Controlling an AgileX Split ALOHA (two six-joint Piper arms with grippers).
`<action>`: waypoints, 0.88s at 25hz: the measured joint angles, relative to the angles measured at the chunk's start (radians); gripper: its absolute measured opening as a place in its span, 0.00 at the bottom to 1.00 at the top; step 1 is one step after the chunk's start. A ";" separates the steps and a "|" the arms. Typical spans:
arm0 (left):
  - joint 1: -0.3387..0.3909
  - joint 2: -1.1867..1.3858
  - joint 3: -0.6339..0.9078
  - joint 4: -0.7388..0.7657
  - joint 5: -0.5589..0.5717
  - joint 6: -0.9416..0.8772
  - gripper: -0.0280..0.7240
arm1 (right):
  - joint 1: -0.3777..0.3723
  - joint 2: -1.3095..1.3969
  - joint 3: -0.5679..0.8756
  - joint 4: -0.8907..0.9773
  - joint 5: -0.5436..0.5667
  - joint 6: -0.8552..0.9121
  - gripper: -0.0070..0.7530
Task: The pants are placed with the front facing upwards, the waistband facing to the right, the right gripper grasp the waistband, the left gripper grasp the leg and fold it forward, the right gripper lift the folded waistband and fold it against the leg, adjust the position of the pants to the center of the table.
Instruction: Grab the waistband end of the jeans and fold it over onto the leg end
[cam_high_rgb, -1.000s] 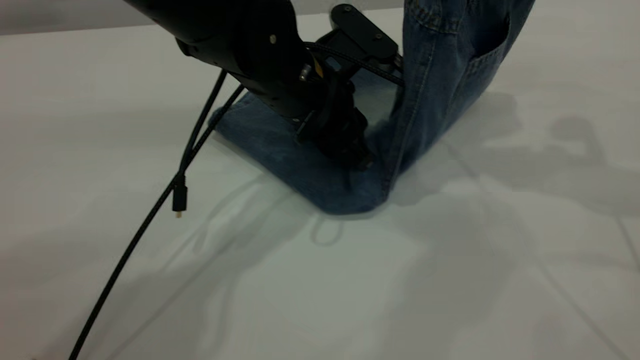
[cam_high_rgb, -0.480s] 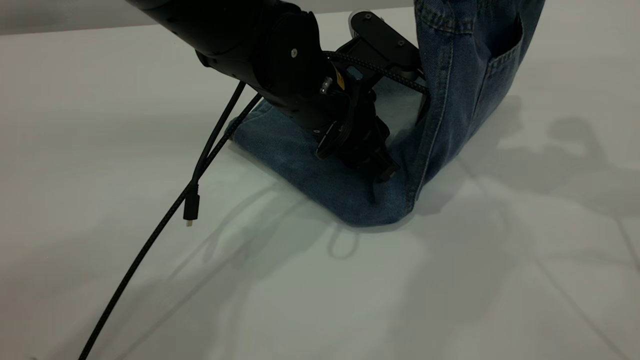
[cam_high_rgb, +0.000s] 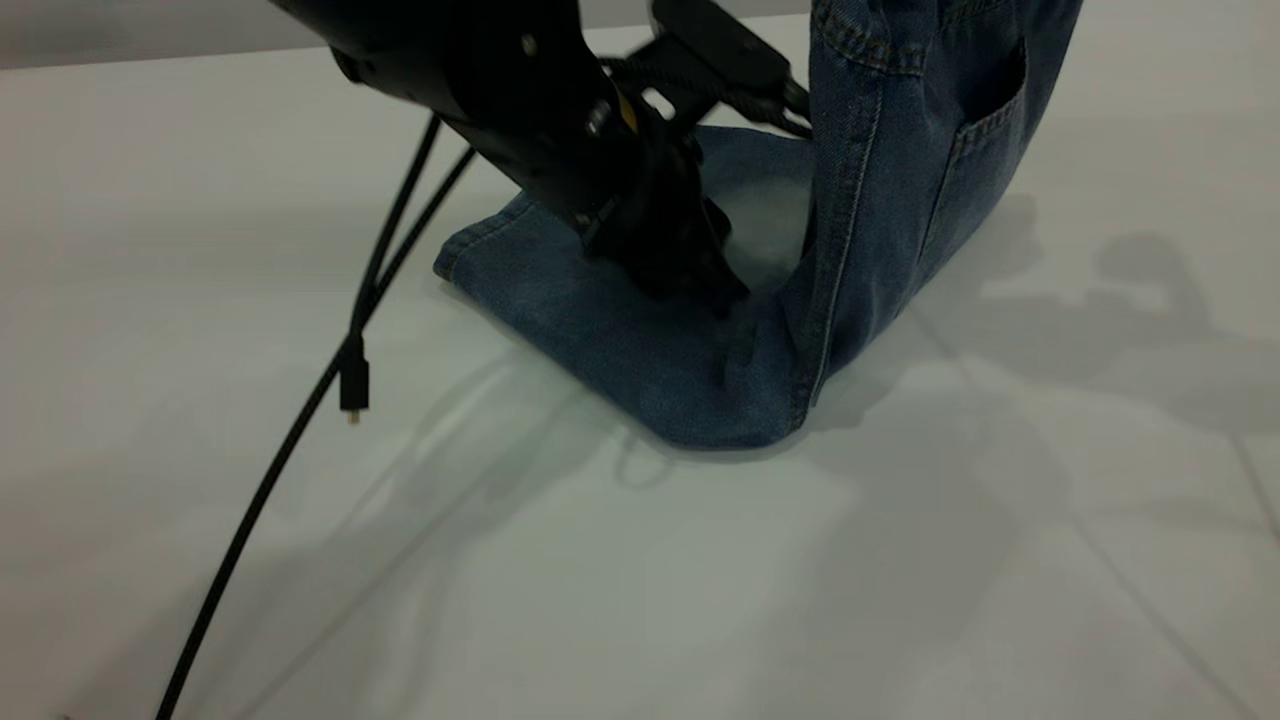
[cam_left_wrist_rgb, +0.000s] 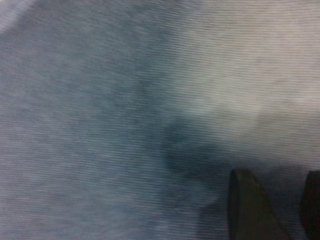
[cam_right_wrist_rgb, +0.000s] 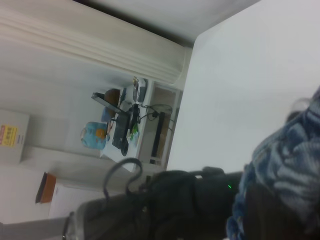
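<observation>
The blue denim pants lie with their leg end flat on the white table. Their upper part is pulled up steeply and runs out of the exterior view's top. My left gripper stands tip-down just over the flat leg near the crease. In the left wrist view its dark fingers sit apart over the denim, open, with nothing between them. The right wrist view shows my right gripper shut on the ruched waistband, high above the table.
A black cable with a loose plug hangs from the left arm over the table's left side. The left arm shows below in the right wrist view. A shelf with clutter stands beyond the table's edge.
The left gripper swung right, then came back left and rose slightly off the leg. The hanging upper part of the pants swayed right and back.
</observation>
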 joint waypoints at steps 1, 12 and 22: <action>0.009 -0.009 0.000 0.000 -0.002 0.009 0.40 | 0.000 0.000 0.000 -0.001 0.000 0.000 0.05; 0.145 -0.031 -0.002 0.002 -0.007 0.055 0.40 | 0.003 0.000 0.000 0.004 0.000 0.000 0.05; 0.174 0.021 -0.003 -0.001 -0.002 0.061 0.40 | 0.114 0.000 -0.007 0.059 -0.001 -0.024 0.05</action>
